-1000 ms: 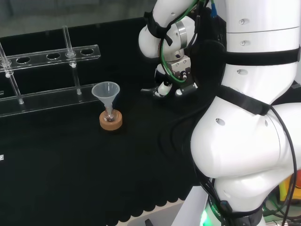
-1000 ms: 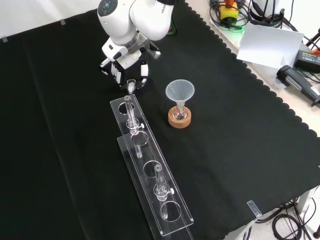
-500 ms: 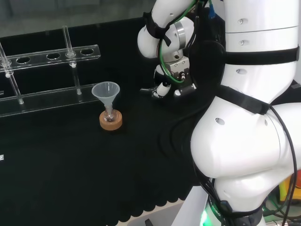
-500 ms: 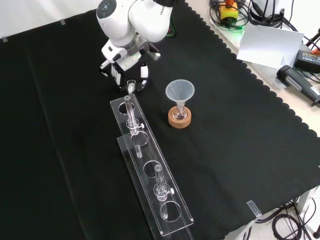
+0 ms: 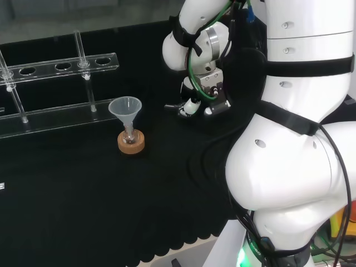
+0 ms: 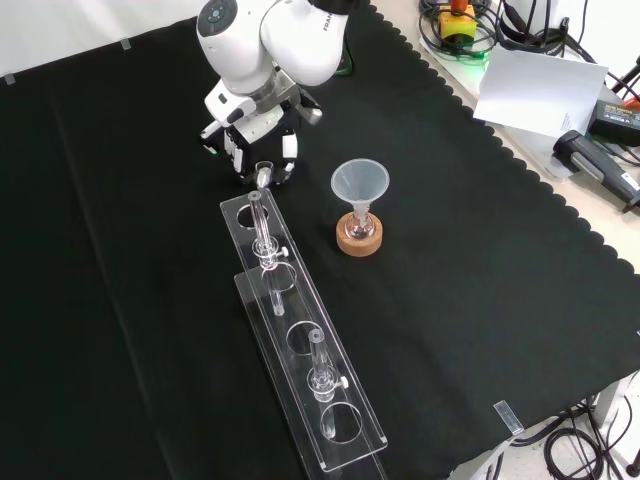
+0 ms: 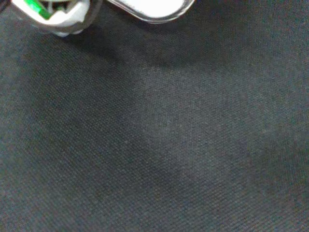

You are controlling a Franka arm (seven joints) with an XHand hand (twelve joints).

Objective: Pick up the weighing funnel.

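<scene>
a: ok so where's the weighing funnel (image 6: 263, 172)? clear glass on black, i keep losing it.

b: front view, small clear bit low on the cloth (image 6: 480, 290), right at the bottom edge of the hand (image 6: 255, 148). it's just above the top end of the clear tube rack (image 6: 300, 340), and off to the left of the big funnel (image 6: 360, 185) sitting in its flask on the cork ring (image 6: 359, 238).

a: has the hand got it or not?

b: honestly can't tell. the hand is right down on it and looks to be touching it, but whether it's closed round the piece or open over it, none of the angles show that. the wrist cam is just cloth (image 7: 169, 145) up close with a blurry white part of the hand (image 7: 149, 7) at the edge.

a: so what would you want from the grab?

b: imo get hold across the wide scoop part, not the short stem, since smooth glass probably slides or rolls if it's caught off centre. close slowly so it doesn't get flicked along the cloth. then lift straight up, no sideways drift, because the rack end and its upright tube are close by. i'd check it's seated before raising much.
</scene>
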